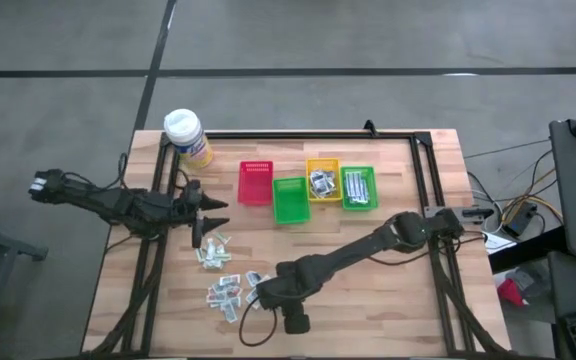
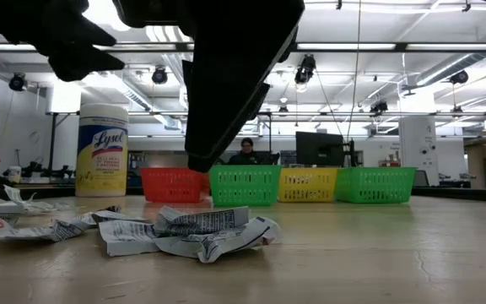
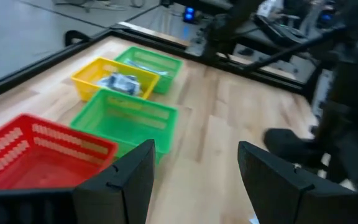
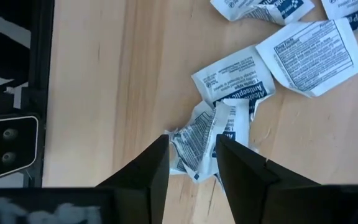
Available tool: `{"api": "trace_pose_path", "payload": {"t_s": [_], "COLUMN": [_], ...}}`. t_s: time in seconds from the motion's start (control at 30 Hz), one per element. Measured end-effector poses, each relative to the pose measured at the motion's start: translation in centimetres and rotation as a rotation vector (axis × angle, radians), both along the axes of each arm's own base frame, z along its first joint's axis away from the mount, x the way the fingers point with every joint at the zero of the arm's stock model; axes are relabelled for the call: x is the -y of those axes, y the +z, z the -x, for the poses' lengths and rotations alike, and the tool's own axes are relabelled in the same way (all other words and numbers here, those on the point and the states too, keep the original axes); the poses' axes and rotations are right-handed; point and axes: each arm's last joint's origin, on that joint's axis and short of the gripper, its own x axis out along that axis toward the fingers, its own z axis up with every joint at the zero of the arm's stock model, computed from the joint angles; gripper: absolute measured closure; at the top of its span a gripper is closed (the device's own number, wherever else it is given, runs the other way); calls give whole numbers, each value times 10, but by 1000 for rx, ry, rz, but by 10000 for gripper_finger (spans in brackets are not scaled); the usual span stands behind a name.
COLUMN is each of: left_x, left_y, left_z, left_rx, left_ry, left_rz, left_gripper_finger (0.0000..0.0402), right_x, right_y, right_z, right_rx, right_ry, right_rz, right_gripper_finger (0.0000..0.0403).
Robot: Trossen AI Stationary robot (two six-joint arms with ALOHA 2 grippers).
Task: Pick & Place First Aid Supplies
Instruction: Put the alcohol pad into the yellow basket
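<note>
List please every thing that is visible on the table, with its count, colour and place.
small flat paper packets: many, white with print, loose near the table's front left.
plastic mesh bins: four in a row at mid-table; red, empty; green, empty; yellow, holding packets; green, holding packets.
wipes canister: one, yellow with white cap, back left corner.
person: one, seated far behind.
left gripper: open, above the packets.
right gripper: hovering above the packets.
</note>
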Motion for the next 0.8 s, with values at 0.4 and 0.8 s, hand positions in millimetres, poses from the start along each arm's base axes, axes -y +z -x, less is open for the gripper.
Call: {"api": "trace_pose_path", "payload": {"t_s": [0.4, 0.8], "left_x": [24, 36], "left_y": [2, -16], "left_z": [8, 17], "left_rx": [35, 12], "left_ry": [-54, -40], "left_rz": [-7, -113], "left_gripper_finger": [179, 179], "right_x": [1, 1], "right_y": [-8, -8], "right_z": [2, 1], "right_rx": [-29, -15], "right_ry": [-30, -32], "right_rz": [1, 5], "right_gripper_finger": [266, 264]}}
